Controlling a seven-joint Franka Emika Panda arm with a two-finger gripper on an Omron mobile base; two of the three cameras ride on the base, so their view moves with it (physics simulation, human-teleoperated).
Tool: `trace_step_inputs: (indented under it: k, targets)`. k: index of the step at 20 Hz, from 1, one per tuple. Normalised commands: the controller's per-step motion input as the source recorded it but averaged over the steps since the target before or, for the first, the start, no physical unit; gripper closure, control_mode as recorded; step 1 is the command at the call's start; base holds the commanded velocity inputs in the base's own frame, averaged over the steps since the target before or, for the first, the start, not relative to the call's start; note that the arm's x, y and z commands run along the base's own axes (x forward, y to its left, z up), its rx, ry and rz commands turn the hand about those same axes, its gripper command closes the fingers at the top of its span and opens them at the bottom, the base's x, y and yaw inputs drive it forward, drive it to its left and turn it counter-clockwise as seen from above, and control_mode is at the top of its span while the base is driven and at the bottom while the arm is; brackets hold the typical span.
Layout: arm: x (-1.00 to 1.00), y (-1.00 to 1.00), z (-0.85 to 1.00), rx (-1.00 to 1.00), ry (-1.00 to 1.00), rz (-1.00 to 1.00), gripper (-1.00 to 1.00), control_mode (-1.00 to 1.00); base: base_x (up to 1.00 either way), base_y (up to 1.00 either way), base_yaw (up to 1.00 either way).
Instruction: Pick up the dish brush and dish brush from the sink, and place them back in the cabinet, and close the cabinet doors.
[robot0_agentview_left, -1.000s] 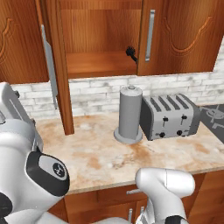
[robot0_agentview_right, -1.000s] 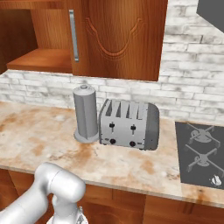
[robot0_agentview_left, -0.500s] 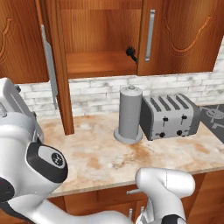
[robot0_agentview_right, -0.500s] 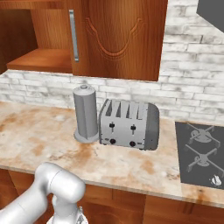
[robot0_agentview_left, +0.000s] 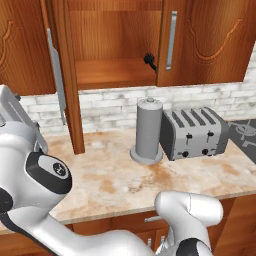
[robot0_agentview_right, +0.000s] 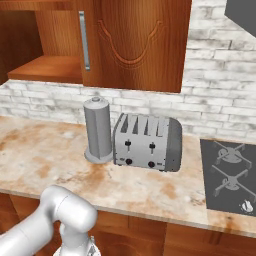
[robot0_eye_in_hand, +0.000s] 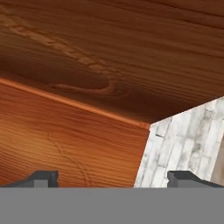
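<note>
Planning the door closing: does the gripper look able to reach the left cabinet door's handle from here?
Probably yes: the handle hangs unobstructed on the swung-out door, and the open gripper faces wood close by.

Grey paper-towel holder (robot0_agentview_left: 148, 131) just beside 4-slot toaster (robot0_agentview_left: 194, 133) on marble counter (robot0_agentview_left: 115, 177); hob (robot0_agentview_right: 231, 175) right.

A whitish-grey brick backsplash wall (robot0_agentview_left: 105, 107) runs behind a mottled beige marble countertop (robot0_agentview_left: 120, 180), with reddish-brown wooden lower cupboards (robot0_agentview_right: 150, 235) beneath and a dark gas hob (robot0_agentview_right: 230, 175) set in.
</note>
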Motion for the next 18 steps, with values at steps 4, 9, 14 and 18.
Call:
trace_step_inputs:
  k: [4,9,14,18]
  targets:
    - [0.26,0.27,-0.10,0.00,0.00,0.00,-1.00,-1.00,0.00,0.00,0.00]
    - [0.29,0.31,-0.15,0.00,0.00,0.00,-1.00,-1.00,0.00,0.00,0.00]
    - [0.30,0.25,-0.11,0.00,0.00,0.00,-1.00,-1.00,0.00,0.00,0.00]
    - [0.12,-0.05,0.00,0.00,0.00,0.00,-1.00,-1.00,0.00,0.00,0.00]
